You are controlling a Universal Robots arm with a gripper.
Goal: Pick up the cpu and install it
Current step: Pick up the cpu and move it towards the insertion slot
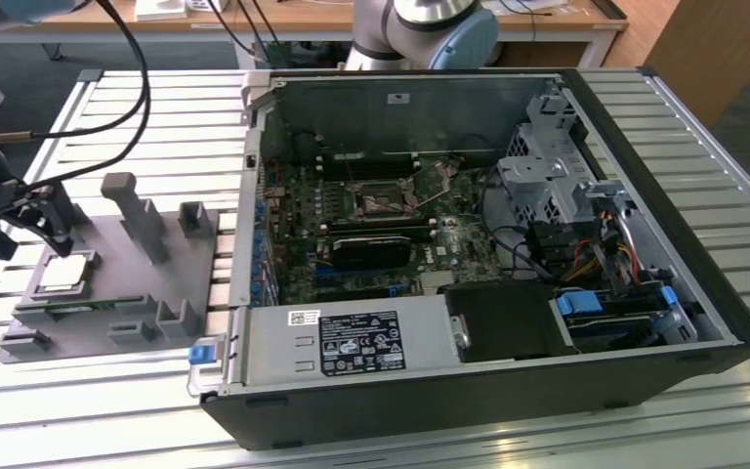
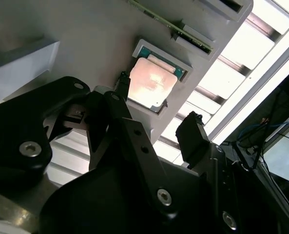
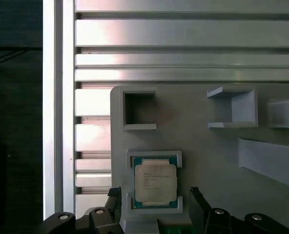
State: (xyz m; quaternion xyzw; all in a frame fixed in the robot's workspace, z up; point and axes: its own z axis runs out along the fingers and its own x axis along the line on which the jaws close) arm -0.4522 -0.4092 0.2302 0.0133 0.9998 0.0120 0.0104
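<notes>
A slatted aluminium table point(image 1: 687, 117) carries an open black desktop computer case point(image 1: 414, 405) lying on its side, motherboard upward, with the dark square metal-framed socket point(image 1: 385, 200) near the board's middle. On the exterior view's left of the case lies a flat grey plastic fixture plate point(image 1: 114, 283) with upright grey posts point(image 1: 134, 210) and empty square pockets point(image 3: 138, 108). The cpu point(image 3: 155, 181), a small flat square chip with a silver-grey metal top, sits in a framed recess of this plate, well apart from the case. The black gripper point(image 1: 30, 233) hangs over the plate, pointing down at the cpu. Its fingers point(image 3: 198, 204) stand apart, one on either side of the recess, not clamped on the chip. Black cables point(image 1: 128, 59) loop out to the exterior view's right of the gripper.
</notes>
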